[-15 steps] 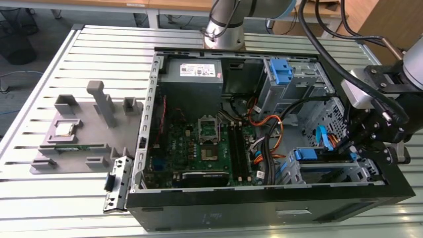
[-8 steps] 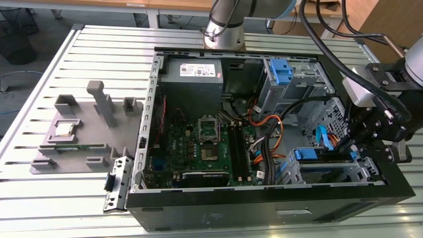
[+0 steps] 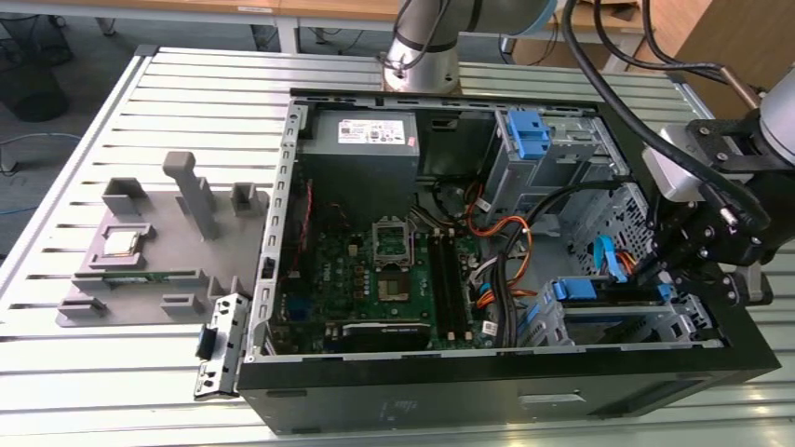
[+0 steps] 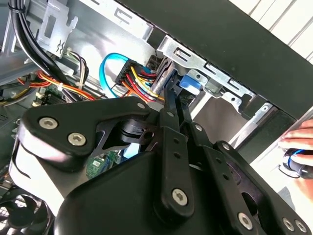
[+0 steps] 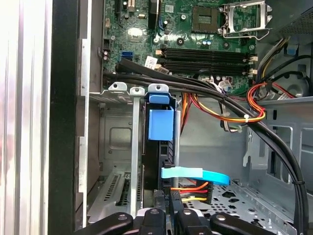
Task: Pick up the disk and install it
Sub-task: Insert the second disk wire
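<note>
Pressing point: the gripper (image 4: pixel 171 100) sits low in the drive cage (image 3: pixel 695 321) at the exterior view's right, inside the open computer case (image 3: pixel 497 396).
Pincer: the fingers (image 4: pixel 168 115) are drawn together to a narrow tip, touching the blue bracket edge of the disk (image 5: pixel 160 125); whether they pinch it or only push on it cannot be told.
Disk: it stands on edge in a cage slot, blue tab (image 5: pixel 160 98) up, with a flat blue data cable (image 5: pixel 195 175) and coloured power wires (image 5: pixel 193 191) plugged at its end.
Task state: the disk looks seated or nearly seated.
Risk: the black cable bundle (image 5: pixel 195 85) runs just beside the cage, so the linkage could snag it.
Risk: an off-axis push could jam the bracket against the metal rails (image 5: pixel 135 147).
Bystander: a person's hand (image 4: pixel 298 147) rests near the case's outer wall.
</note>
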